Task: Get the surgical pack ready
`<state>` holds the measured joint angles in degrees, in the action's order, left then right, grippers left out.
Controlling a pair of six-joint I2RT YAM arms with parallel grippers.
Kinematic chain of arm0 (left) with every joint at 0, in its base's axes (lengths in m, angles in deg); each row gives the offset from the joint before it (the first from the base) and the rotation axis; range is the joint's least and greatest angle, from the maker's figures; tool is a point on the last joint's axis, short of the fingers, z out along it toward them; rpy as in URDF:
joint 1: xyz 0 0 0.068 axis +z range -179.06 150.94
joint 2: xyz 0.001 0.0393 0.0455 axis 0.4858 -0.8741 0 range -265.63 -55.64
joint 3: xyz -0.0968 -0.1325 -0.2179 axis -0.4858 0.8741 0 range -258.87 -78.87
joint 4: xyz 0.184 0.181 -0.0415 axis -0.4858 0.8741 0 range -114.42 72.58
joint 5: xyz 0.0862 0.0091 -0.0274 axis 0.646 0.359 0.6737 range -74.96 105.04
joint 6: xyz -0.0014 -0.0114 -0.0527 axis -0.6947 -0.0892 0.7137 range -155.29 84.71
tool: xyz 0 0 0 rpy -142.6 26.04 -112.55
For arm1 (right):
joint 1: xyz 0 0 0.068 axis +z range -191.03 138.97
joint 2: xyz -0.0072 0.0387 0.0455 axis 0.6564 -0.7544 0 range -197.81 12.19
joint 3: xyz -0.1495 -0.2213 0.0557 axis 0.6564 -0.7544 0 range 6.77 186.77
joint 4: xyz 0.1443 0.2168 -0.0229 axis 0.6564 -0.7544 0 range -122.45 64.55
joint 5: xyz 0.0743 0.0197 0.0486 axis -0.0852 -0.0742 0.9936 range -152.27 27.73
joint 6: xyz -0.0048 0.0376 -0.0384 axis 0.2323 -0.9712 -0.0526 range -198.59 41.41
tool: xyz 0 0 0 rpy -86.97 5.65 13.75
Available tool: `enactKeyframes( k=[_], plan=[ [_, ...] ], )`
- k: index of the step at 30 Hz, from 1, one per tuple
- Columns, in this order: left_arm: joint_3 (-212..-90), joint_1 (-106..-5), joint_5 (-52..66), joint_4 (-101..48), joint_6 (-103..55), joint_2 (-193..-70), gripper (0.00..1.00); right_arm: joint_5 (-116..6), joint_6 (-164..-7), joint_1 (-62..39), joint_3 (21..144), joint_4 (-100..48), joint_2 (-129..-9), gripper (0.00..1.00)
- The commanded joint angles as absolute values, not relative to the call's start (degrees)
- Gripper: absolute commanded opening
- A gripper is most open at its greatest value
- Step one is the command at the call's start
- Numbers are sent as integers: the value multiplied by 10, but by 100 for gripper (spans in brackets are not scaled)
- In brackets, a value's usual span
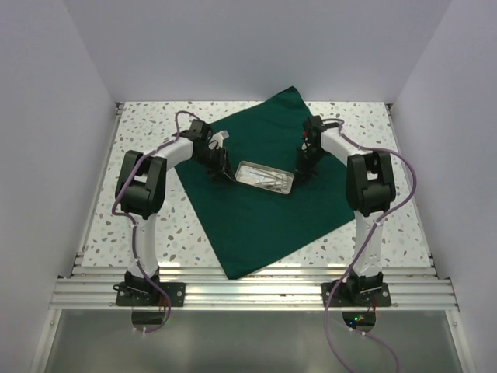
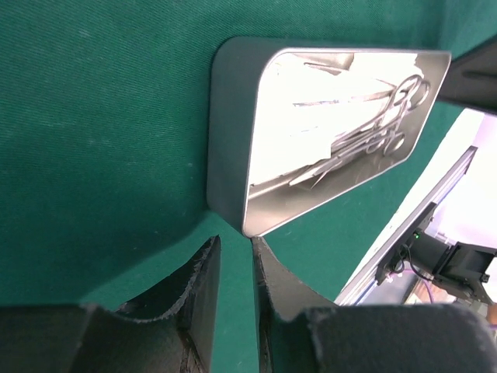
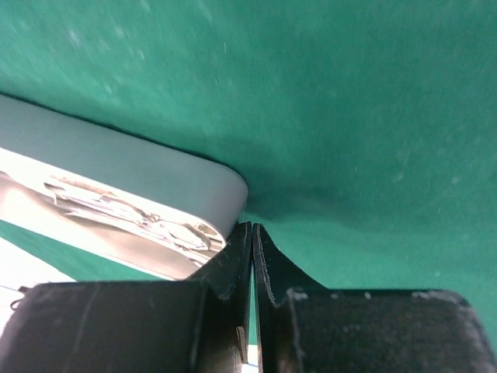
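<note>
The surgical pack [image 1: 256, 225], a dark green drape, lies opened flat under and all around the metal tray [image 1: 264, 176], its corners reaching well out from the tray on every side. With the sheet unfolded and the tray loaded at its middle, the step in hand looks like the start of wrapping. The next move would call for catching a free edge or fold of cloth and drawing it over the tray without dragging the tray along.

The left gripper [image 2: 235, 242] sits just beside the tray's left end. Its jaws are parted by a narrow slit with bare cloth showing through, and they hold nothing. The right gripper [image 3: 251, 227] is at the tray's right corner, its tips pressed together down at the drape. Whether any cloth is pinched between them cannot be told.

Scissor-handled instruments [image 2: 373, 132] lie inside the tray.
</note>
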<state>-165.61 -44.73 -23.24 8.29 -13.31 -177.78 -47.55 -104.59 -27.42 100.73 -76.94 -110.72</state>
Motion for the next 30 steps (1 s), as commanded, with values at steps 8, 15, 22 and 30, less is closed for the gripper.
enactKeyframes(
  k=[8, 15, 22, 30],
  plan=[
    [-1662, -449, -228, 84, -139, -1764, 26, -457, -1043, -273, 1037, -773, -1118, 4],
    [-1680, -449, -238, 92, -145, -1762, 27, -447, -1044, -275, 1012, -763, -1103, 4],
    [-1666, -449, -243, 90, -148, -1755, 27, -443, -1043, -275, 1006, -758, -1104, 5],
    [-1671, -437, -219, 101, -150, -1742, 30, -490, -1027, -280, 1011, -777, -1093, 9]
  ],
)
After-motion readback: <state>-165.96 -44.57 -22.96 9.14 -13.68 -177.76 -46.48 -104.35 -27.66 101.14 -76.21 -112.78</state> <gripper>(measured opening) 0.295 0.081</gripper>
